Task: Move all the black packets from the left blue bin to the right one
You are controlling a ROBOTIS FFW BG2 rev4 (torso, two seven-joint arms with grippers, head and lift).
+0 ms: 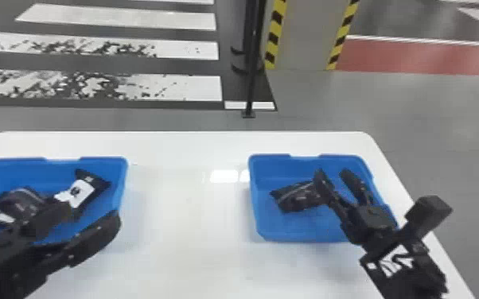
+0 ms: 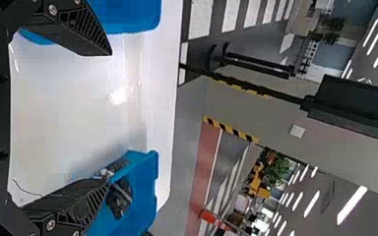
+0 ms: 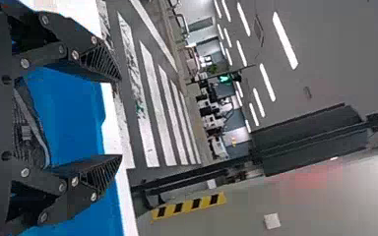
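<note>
Striped floor (image 1: pixel 195 85) lies beyond the white table (image 1: pixel 187 222). Near its left edge, the left blue bin (image 1: pixel 122 171) holds at least 2 black packets (image 1: pixel 81 193). The left gripper (image 1: pixel 91 218) is at that bin's near side, its 2 fingers spread and empty, presumably to straddle a packet. By the table's right edge, the right blue bin (image 1: pixel 268 234) holds 1 delivered packet (image 1: pixel 296 197); over it, the right gripper (image 1: pixel 333 175) has parted fingers, probably so the packet lies free.
</note>
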